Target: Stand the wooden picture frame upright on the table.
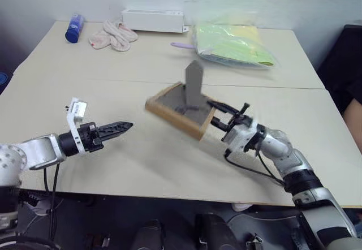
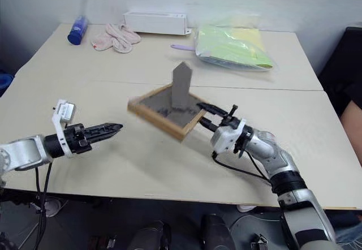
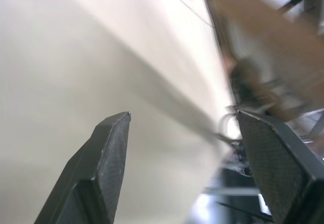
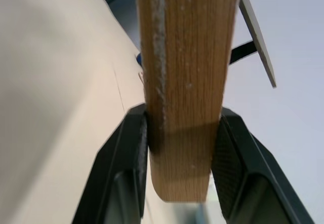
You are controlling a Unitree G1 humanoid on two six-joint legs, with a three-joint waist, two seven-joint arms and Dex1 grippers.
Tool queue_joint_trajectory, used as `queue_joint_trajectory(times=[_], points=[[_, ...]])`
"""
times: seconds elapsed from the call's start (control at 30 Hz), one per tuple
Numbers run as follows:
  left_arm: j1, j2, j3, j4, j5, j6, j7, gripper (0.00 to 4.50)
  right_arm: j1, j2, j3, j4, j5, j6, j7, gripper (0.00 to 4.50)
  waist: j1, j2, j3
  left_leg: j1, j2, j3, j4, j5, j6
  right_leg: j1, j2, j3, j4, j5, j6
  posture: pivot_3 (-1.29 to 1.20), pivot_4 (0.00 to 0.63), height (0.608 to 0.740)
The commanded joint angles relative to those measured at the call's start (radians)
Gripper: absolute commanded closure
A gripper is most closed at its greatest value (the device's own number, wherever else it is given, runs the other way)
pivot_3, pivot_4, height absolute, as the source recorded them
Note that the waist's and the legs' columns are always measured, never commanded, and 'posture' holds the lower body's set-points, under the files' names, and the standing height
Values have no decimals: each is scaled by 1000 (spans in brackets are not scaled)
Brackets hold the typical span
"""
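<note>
Because the right gripper (image 1: 219, 116) pinches one end of its light wood rim, the wooden picture frame (image 1: 180, 115) hangs clear above the table (image 1: 141, 165), tilted, back panel facing up. In the right wrist view the two black fingers (image 4: 132, 158) press flat against opposite faces of the rim, which fills the gap between them; the grip is across the thickness of the wood, a hold that probably lets the wrist swing the whole frame about that end.

The grey fold-out stand (image 1: 194, 83) is already swung out and juts up from the dark back panel. Judgement: the frame is carried this way so the stand can be brought down behind it as a prop once the lower rim edge meets the tabletop. The frame is not yet upright and touches nothing but the gripper.

The left gripper (image 1: 119, 128) is off to the left of the frame, well apart from it, pointing toward it, holding nothing. In the left wrist view its fingertips (image 3: 114, 133) stand spread with bare table between them. Likely reading: it stays free to steady the rim if the frame tips.

Far side of the table, past the seam: blue bottle (image 1: 74, 27), pinkish cloth (image 1: 113, 35), white box (image 1: 153, 20), yellow-green bag (image 1: 233, 44). All well apart from the frame; no obstacle to setting it down near the seam.

Risk: the stand may fold or slide on the smooth top.
</note>
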Motion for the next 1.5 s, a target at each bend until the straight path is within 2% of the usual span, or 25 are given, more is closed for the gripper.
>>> queue_joint_trajectory(times=[0.03, 0.13, 0.17, 0.27, 0.6, 0.77, 0.87, 0.93, 0.97, 1.17, 1.2, 1.33, 1.37, 1.43, 1.5], points=[[20, -26, -54, -94, 342, -382, -254, 642, 67, 22, -46, -184, 435, 374, 170, 3228, 2, 0, 0, 0, 0, 0, 0, 0, 0, 0, 0, 0, 0, 0, 0, 0, 150, 740], [2, -85, -84, -85, 481, -536, -335, 0, 116, 31, -85, -278, 658, 717, 213, 3236, 1, 2, 1, 0, 0, 0, 0, 0, 1, 0, -1, 0, 0, 0, 0, 0, 150, 740], [-6, -101, -91, -83, 511, -559, -349, 0, 127, 31, -97, -299, 708, 814, 218, 3236, 0, 2, 1, 0, 0, 0, 0, -1, 1, 0, -2, 0, 0, 0, 0, 0, 150, 740], [-9, -137, -100, -100, 555, -582, -375, 0, 130, 68, -168, -292, 786, 948, 189, 3237, -5, 3, 1, 0, 1, 0, -2, -1, 2, -1, -2, 0, 0, 0, 0, 0, 150, 740], [-24, -201, -43, -127, 544, -507, -355, 0, 145, 148, -230, -69, 687, 1087, 223, 3245, -3, 3, 1, 1, 0, 1, -9, 1, 3, -2, -2, 1, 1, 0, 1, 0, 150, 740], [-23, -205, -29, -140, 558, -491, -362, 0, 156, 151, -232, -58, 614, 1097, 207, 3245, -3, 1, 0, 5, 0, 1, -10, 1, 3, 2, -2, 1, 1, 0, 1, 0, 150, 740], [-15, -206, -26, -146, 564, -487, -366, 0, 155, 164, -269, -86, 634, 1131, 188, 3245, -3, -1, -1, 6, 0, 1, -11, 1, 3, 3, -2, 1, 0, 0, 1, 0, 150, 740], [-7, -205, -28, -149, 570, -485, -371, 0, 156, 157, -274, -114, 619, 1127, 196, 2518, -3, -1, -1, 6, 0, 1, -11, 1, 3, 3, -2, 1, 0, 0, 1, 0, 150, 740], [-2, -204, -29, -152, 572, -484, -373, 0, 160, 147, -268, -132, 611, 1132, 212, 2337, -3, -1, -1, 6, 0, 1, -11, 1, 3, 3, -2, 1, 0, 0, 1, 0, 150, 740], [37, -191, -18, -127, 618, -514, -397, 0, 198, 78, -284, -224, 551, 1106, 271, 225, -1, 0, -1, 4, 0, 1, -13, 0, 3, 1, -2, 1, -1, 0, 1, 0, 150, 740], [45, -189, -16, -122, 628, -522, -402, 0, 207, 65, -286, -239, 548, 1111, 284, 15, 0, 0, -1, 3, 0, 1, -13, 0, 3, 1, -2, 1, -1, 0, 1, 0, 150, 740], [132, -172, 11, -58, 709, -614, -433, 0, 307, -51, -317, -341, 526, 1060, 396, 15, -1, 1, 0, 3, -1, 1, -14, 0, 3, 0, -2, 1, -7, 0, 1, 0, 150, 740], [155, -169, 16, -42, 734, -651, -444, 0, 337, -74, -333, -360, 508, 993, 428, 15, 0, 2, 0, 3, 0, 1, -15, 0, 3, 0, -2, 1, -7, 0, 1, 0, 150, 740], [214, -160, 31, -20, 826, -752, -417, 0, 437, -149, -366, -387, 441, 733, 573, 15, 0, 2, 0, 3, 0, 1, -16, 0, 3, 0, -2, 1, -8, 0, 1, 0, 150, 740], [252, -163, 47, -4, 869, -838, -422, 0, 500, -193, -375, -398, 422, 612, 669, 15, 0, 2, 1, 3, 0, 2, -16, 0, 3, 0, -2, 1, -9, 0, 1, 0, 150, 740]])
